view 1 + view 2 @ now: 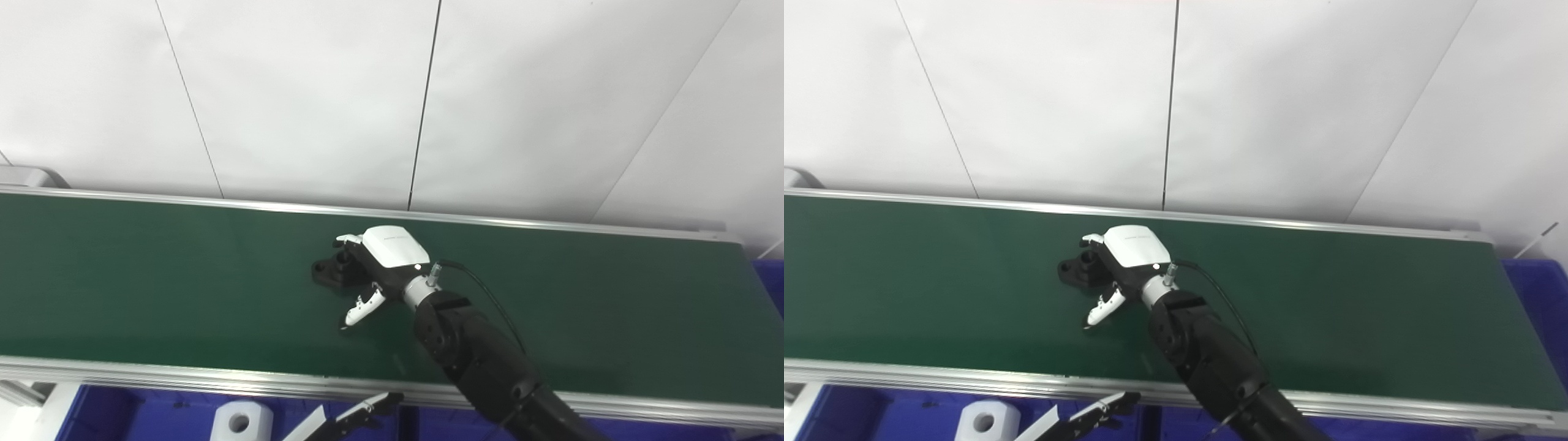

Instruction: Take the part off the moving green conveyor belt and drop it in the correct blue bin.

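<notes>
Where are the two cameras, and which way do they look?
Left eye view: on the robot's head, looking down at the green conveyor belt; the right arm and right robot hand over a black part show.
Right eye view: beside it, same aim; the left robot hand peeks in below.
Both share belt, part, white wall.

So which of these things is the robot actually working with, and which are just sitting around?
In the job:
- black part
- right hand, reaching over the part
- green conveyor belt
- blue bin at the belt's far right end

Just around:
- white roll below the belt
- left hand, waiting low at the bottom edge
- white wall panels
</notes>
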Tool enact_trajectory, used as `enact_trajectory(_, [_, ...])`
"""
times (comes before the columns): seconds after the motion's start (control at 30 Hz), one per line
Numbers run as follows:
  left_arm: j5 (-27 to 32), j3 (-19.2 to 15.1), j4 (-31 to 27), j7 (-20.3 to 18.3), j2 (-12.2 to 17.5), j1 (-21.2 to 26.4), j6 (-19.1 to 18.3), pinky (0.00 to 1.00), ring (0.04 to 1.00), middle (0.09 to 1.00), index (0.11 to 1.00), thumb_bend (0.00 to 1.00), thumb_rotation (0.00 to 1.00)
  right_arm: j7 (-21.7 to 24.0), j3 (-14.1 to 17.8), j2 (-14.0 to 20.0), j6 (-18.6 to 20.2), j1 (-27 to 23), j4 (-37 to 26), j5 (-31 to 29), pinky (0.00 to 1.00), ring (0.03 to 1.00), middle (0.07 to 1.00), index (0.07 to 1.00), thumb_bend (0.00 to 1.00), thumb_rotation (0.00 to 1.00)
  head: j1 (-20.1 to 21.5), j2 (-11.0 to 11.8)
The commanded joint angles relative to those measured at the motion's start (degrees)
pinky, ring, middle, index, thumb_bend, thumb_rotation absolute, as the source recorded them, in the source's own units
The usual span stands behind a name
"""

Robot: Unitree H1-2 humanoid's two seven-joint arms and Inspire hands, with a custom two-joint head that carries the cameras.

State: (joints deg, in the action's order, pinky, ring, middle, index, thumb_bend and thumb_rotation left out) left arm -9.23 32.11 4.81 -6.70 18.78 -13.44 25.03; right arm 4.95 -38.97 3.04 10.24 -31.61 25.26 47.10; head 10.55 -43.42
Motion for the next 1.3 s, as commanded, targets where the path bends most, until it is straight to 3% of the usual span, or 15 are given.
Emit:
enact_trajectory(0.0, [0.1, -0.2, -1.8, 1.0, -0.5, -0.1, 1.9, 0.83, 0.897, 0.940, 0.929, 0.79, 0.23, 2.0, -0.1, -0.4, -1.8, -0.7, 0.0, -0.8, 0.62, 0.724, 0.785, 0.804, 0.73, 0.09, 0.0, -0.2])
enact_trajectory(0.03, [0.0, -0.3, -2.1, 1.1, -0.6, -0.1, 1.9, 0.83, 0.897, 0.941, 0.929, 0.79, 0.23, 2.3, -0.2, -0.3, -1.6, -0.4, -0.1, -0.8, 0.58, 0.699, 0.773, 0.800, 0.72, 0.07, 0.1, -0.4])
enact_trajectory(0.07, [0.0, -0.2, -2.2, 1.2, -0.6, -0.1, 1.9, 0.83, 0.895, 0.939, 0.928, 0.79, 0.23, 2.5, -0.3, -0.2, -1.4, -0.2, -0.3, -0.7, 0.41, 0.500, 0.606, 0.771, 0.62, 0.03, 0.1, -0.4])
enact_trajectory(0.17, [-0.4, -0.3, -2.6, 1.4, -0.7, -0.2, 1.9, 0.83, 0.894, 0.937, 0.928, 0.79, 0.22, 2.0, -0.7, 0.0, -1.3, 0.8, -0.7, -0.3, 0.29, 0.350, 0.496, 0.723, 0.56, 0.00, -0.2, -0.9])
enact_trajectory(0.2, [-0.4, -0.4, -2.7, 1.4, -0.7, -0.3, 1.9, 0.82, 0.893, 0.939, 0.930, 0.78, 0.23, 1.7, -0.9, 0.0, -1.4, 1.1, -0.6, -0.1, 0.33, 0.400, 0.490, 0.679, 0.56, 0.00, -0.2, -0.9])
enact_trajectory(0.27, [-0.1, -0.5, -2.9, 1.2, -0.8, -0.3, 1.9, 0.82, 0.891, 0.938, 0.929, 0.78, 0.22, 1.5, -1.4, 0.3, -1.7, 1.7, -0.7, 0.3, 0.34, 0.400, 0.493, 0.615, 0.53, 0.00, -0.3, -1.0])
enact_trajectory(0.37, [-0.3, -0.6, -3.2, 1.4, -0.9, -0.4, 1.9, 0.82, 0.884, 0.932, 0.927, 0.78, 0.20, 0.5, -3.4, 1.2, -3.2, 2.1, -0.4, 2.1, 0.30, 0.410, 0.494, 0.528, 0.52, 0.00, -0.3, -1.3])
enact_trajectory(0.5, [0.0, -0.8, -3.2, 1.2, -1.1, -0.2, 1.9, 0.82, 0.879, 0.926, 0.925, 0.77, 0.18, -2.1, -4.3, 2.0, -4.6, 3.2, -0.2, 3.0, 0.32, 0.391, 0.509, 0.541, 0.51, 0.00, -0.4, -1.4])
enact_trajectory(0.63, [-0.1, -1.2, -3.1, 1.2, -1.4, -0.2, 1.9, 0.81, 0.873, 0.922, 0.919, 0.78, 0.20, -4.8, -5.3, 2.1, -4.9, 3.9, 0.7, 4.6, 0.24, 0.367, 0.473, 0.546, 0.51, 0.00, -0.4, -1.4])
enact_trajectory(0.9, [0.5, -1.6, -2.8, 0.7, -1.6, 0.1, 1.9, 0.82, 0.882, 0.929, 0.916, 0.78, 0.22, -9.7, -5.6, 2.6, -7.1, 5.4, 1.0, 5.5, 0.24, 0.352, 0.468, 0.551, 0.51, 0.00, 0.0, -1.5])
enact_trajectory(1.13, [0.1, -1.7, -3.0, 0.7, -1.7, -0.1, 1.9, 0.84, 0.894, 0.934, 0.915, 0.79, 0.25, -8.6, -2.3, 4.7, -4.4, 9.1, -11.0, 4.7, 0.19, 0.352, 0.455, 0.542, 0.51, 0.00, 0.1, -1.8])
enact_trajectory(1.2, [-0.2, -1.5, -3.1, 1.1, -1.6, -0.1, 1.9, 0.84, 0.893, 0.931, 0.913, 0.79, 0.26, -7.2, -0.6, 5.1, -2.7, 10.9, -16.7, 5.0, 0.17, 0.255, 0.405, 0.518, 0.52, 0.00, 0.5, -2.2])
enact_trajectory(1.27, [-0.5, -1.4, -3.3, 1.5, -1.6, -0.2, 1.9, 0.84, 0.890, 0.927, 0.911, 0.79, 0.26, -5.6, 1.4, 5.4, -1.1, 12.7, -22.7, 6.0, 0.15, 0.219, 0.457, 0.490, 0.53, 0.00, 0.5, -2.3])
